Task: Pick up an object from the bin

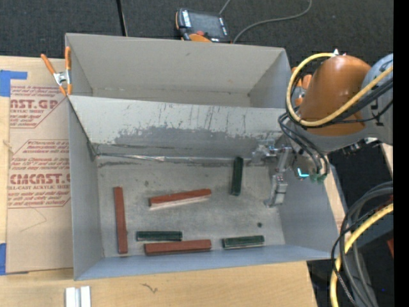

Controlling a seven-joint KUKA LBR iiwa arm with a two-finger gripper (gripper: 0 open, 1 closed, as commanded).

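Observation:
My gripper (276, 194) hangs low over the right side of the bin, near the right wall. Nothing shows in it. The nearest thing is a short dark green bar (236, 176), standing lengthwise just to the gripper's left and apart from it. Another dark green bar (243, 241) lies flat near the front wall, below and left of the gripper. A longer reddish-brown bar with a pale edge (179, 199) lies slightly tilted in the middle of the floor.
Further left, a red bar (119, 219) lies lengthwise by the left wall. A dark green bar (158, 236) and a red-brown bar (177, 247) lie side by side near the front wall. The arm's orange cover and yellow cables hang over the bin's right rim.

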